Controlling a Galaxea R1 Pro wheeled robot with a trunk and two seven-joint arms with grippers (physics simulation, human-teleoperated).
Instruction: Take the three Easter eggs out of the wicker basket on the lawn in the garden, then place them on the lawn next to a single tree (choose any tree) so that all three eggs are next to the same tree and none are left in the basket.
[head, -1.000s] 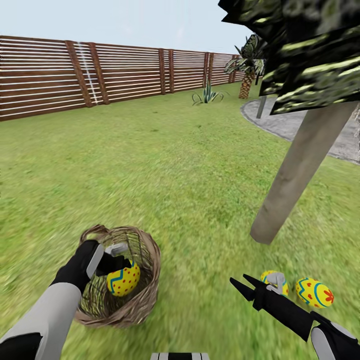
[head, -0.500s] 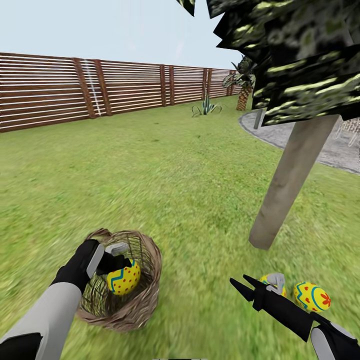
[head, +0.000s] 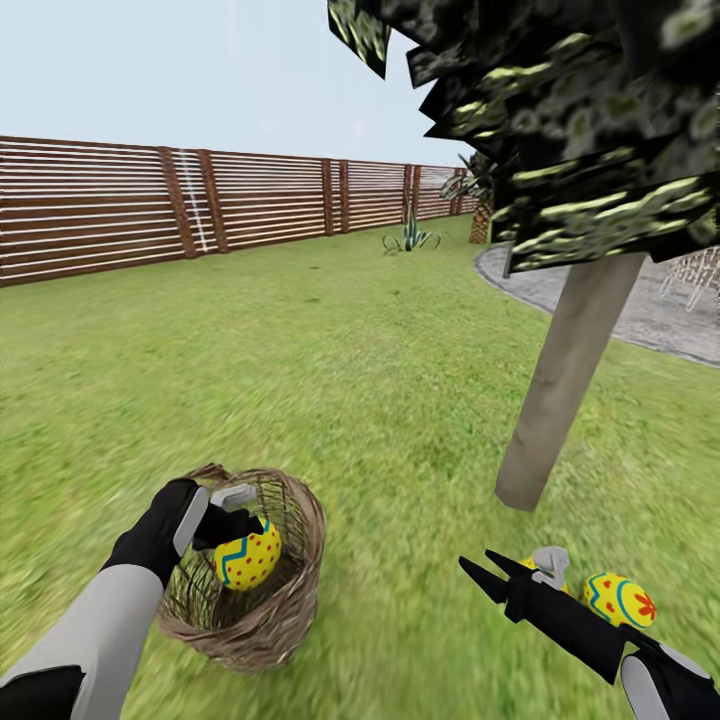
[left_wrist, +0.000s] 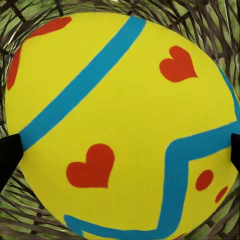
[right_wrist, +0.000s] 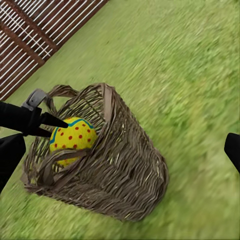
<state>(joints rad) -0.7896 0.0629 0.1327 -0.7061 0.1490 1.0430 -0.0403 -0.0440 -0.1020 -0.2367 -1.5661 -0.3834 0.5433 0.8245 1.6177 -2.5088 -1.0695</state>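
Note:
The wicker basket (head: 262, 610) stands on the lawn (head: 340, 380) at lower left. My left gripper (head: 238, 522) is shut on a yellow Easter egg (head: 247, 555) with blue bands and red dots, held inside the basket's mouth. The same egg (left_wrist: 120, 125) sits between the black fingertips (left_wrist: 7, 155) in the left wrist view. The right wrist view shows the basket (right_wrist: 120, 170) with the egg (right_wrist: 72, 140). My right gripper (head: 477, 560) is open and empty over the grass. Two more eggs lie near the tree trunk (head: 560, 380): one in full view (head: 620, 598), one (head: 527, 566) mostly hidden behind the gripper.
The tree's dark crown (head: 560, 110) hangs low overhead at upper right. A grey paved patio (head: 640, 310) lies behind the trunk. A brown slat fence (head: 150, 205) rings the grass at the back, with a spiky plant (head: 410, 238) near it.
The whole picture has shifted, so the camera has moved: the fence sits lower and the crown looms larger. Both arms and the held egg keep their places; the eggs on the grass sit slightly lower and further left.

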